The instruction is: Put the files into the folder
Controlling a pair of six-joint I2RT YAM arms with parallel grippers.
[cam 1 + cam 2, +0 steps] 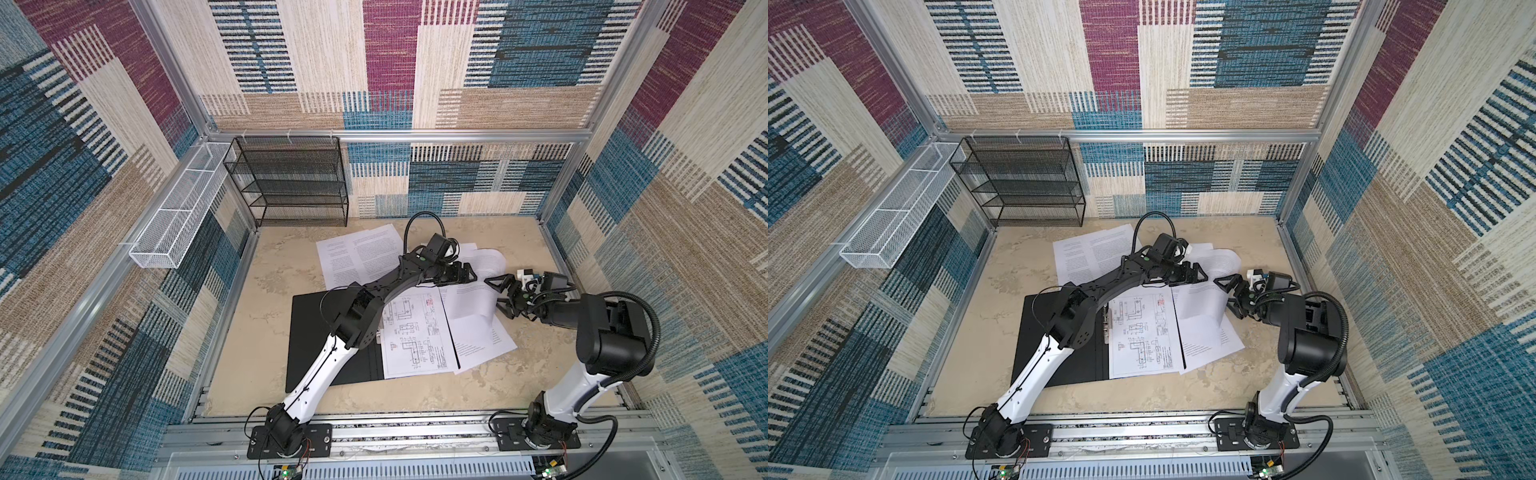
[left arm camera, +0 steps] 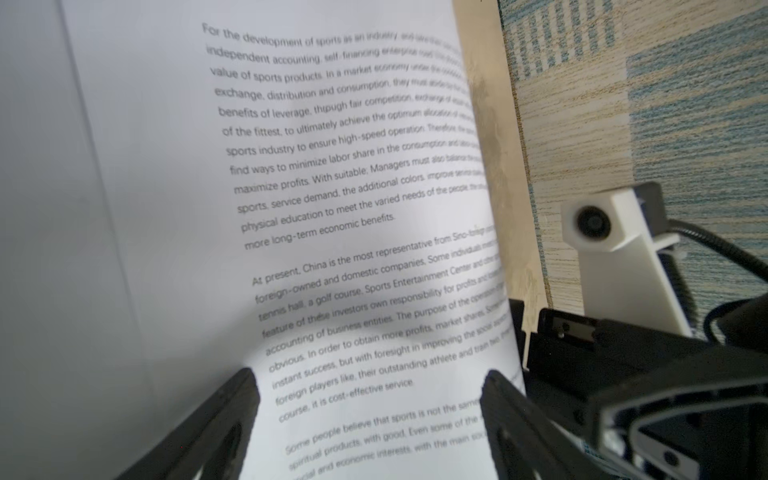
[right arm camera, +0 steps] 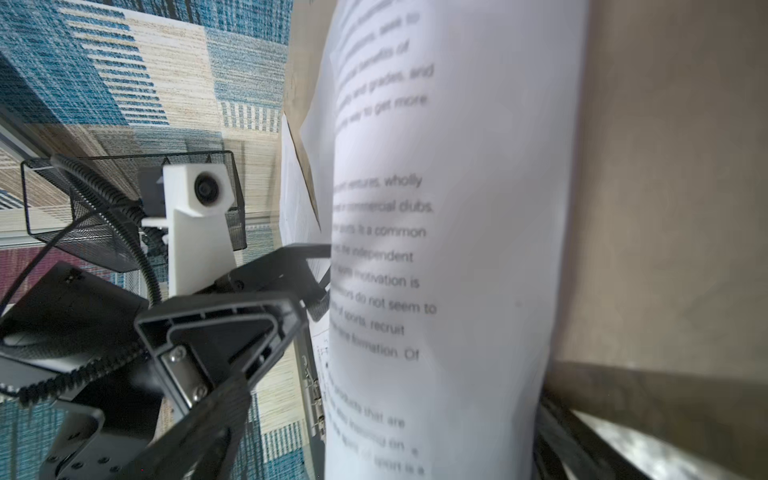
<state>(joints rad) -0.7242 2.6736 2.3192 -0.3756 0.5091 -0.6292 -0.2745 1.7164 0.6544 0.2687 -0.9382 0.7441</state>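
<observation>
The folder [image 1: 320, 332] lies open on the table, black inside up, with its metal spine clip [image 1: 1106, 328] showing. A sheet of line drawings [image 1: 415, 332] rests on its right half. More files [image 1: 357, 253] with printed text lie behind it. Another text sheet [image 1: 482, 345] lies to its right. One text sheet [image 1: 473, 299] stands curled up between the two grippers. My left gripper [image 1: 467, 272] is open, and its wrist view faces this sheet [image 2: 353, 208] past both fingers [image 2: 232, 415]. My right gripper [image 1: 498, 296] is open wide from the other side. The curled sheet [image 3: 457, 249] stands between its jaws.
A black wire-mesh rack [image 1: 291, 183] stands against the back wall at the left. A white mesh basket [image 1: 174, 220] hangs on the left wall. Aluminium frame rails and patterned walls close in the table on three sides. The arm bases sit along the front rail.
</observation>
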